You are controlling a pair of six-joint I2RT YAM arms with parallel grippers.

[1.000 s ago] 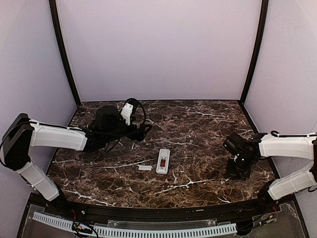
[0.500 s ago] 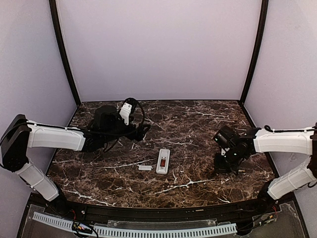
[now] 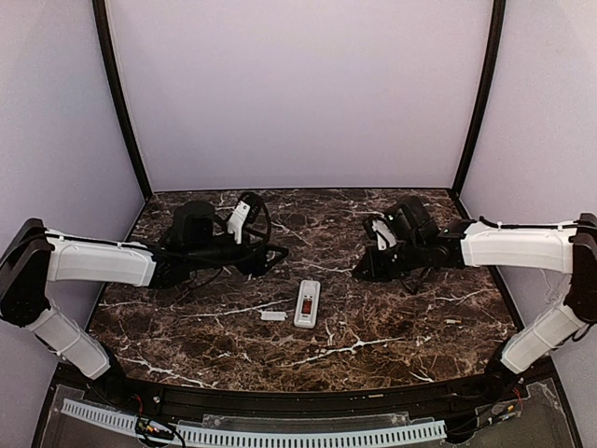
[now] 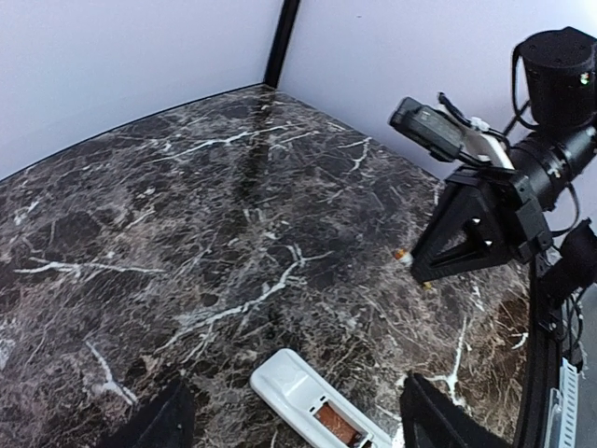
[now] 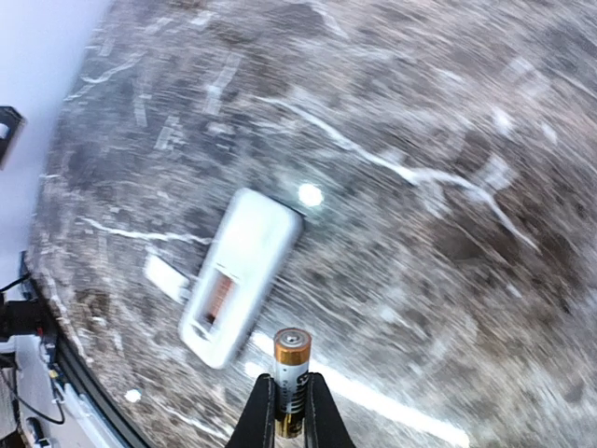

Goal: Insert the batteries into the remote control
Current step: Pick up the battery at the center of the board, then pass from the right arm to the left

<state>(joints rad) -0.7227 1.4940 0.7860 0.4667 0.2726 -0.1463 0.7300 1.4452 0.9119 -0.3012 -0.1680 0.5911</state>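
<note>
The white remote control lies back up mid-table, with its open compartment empty and reddish-brown inside. It also shows in the left wrist view and the right wrist view. My right gripper is shut on a battery, copper end outward, held above the table to the right of and beyond the remote. The battery's tip shows in the left wrist view. My left gripper is open and empty, above the table to the far left of the remote, its fingers wide apart.
The small flat white cover piece lies just left of the remote, and shows blurred in the right wrist view. Dark marble table with pale walls on three sides and black corner posts.
My right arm has swung from the table's right side leftward and farther back toward the remote, carrying the battery. The left gripper has shifted slightly. Remote and cover have not moved.
</note>
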